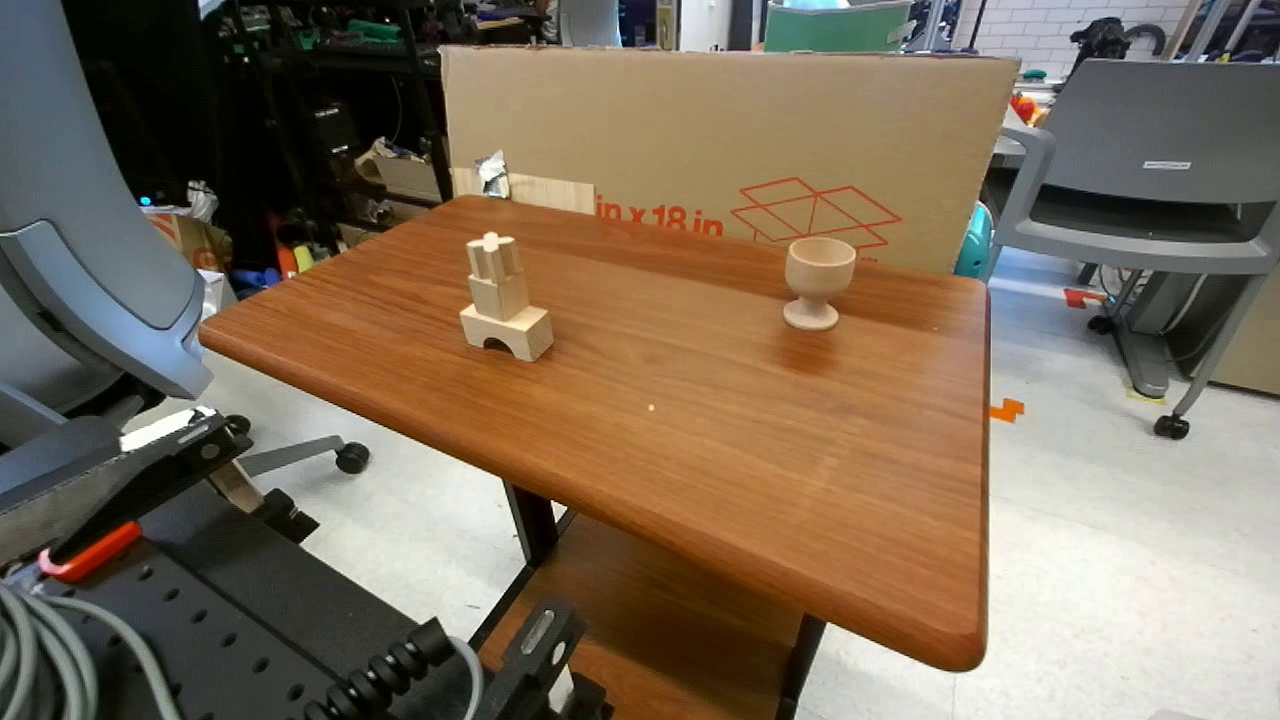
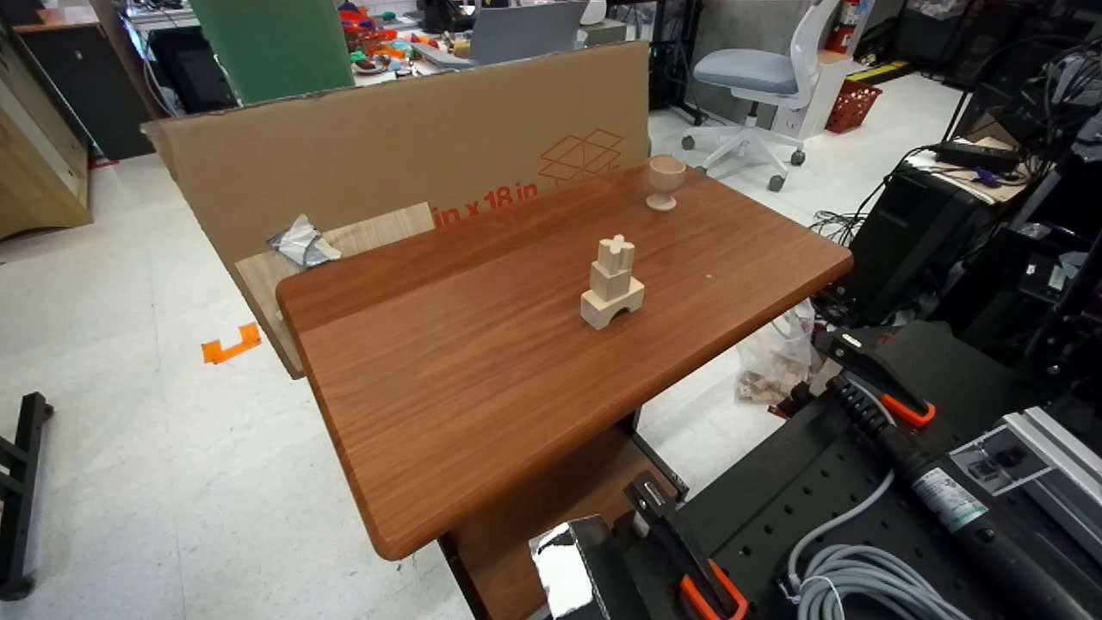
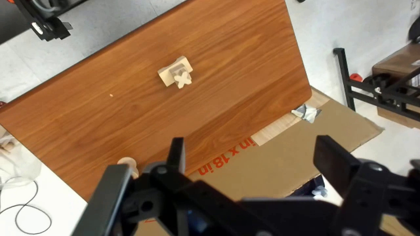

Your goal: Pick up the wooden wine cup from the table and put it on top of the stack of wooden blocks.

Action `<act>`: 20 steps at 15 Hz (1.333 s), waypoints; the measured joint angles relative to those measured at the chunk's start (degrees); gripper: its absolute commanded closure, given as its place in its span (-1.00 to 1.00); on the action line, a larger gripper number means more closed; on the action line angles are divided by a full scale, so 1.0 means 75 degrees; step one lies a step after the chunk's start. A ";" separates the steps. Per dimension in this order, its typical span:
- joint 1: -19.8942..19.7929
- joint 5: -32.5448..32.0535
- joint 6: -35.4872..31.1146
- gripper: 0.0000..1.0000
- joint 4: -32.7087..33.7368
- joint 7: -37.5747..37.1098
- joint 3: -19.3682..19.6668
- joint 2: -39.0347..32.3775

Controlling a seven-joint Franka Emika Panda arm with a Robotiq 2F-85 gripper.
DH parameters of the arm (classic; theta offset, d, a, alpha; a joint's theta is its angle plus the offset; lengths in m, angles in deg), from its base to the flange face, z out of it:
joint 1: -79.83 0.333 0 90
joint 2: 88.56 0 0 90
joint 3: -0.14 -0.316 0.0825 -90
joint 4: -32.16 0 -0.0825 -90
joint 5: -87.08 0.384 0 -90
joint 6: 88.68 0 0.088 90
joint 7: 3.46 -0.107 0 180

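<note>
In an exterior view, your wooden cup (image 1: 819, 268) stands upright on the table (image 1: 740, 440), well apart from the block stack (image 1: 501, 300). In an exterior view, you have it near the edge beside the cardboard (image 2: 387, 146). In the wrist view, your gripper (image 3: 251, 154) has jaws spread apart, released.
</note>
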State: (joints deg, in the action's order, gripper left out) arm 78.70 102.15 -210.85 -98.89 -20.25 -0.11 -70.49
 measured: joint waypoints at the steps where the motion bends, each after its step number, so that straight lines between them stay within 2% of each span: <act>1: -0.0021 -0.0017 -0.0072 -1.00 0.0269 -0.0077 0.0001 -0.0372; 7: -0.0228 -0.0437 -0.0078 -1.00 0.1608 -0.0432 0.0142 -0.2093; 20: -0.0446 -0.0698 -0.0121 -1.00 0.3043 -0.0287 0.0768 -0.5084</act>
State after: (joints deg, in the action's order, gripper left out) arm 75.36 96.91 -211.76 -76.07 -22.40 5.65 -108.62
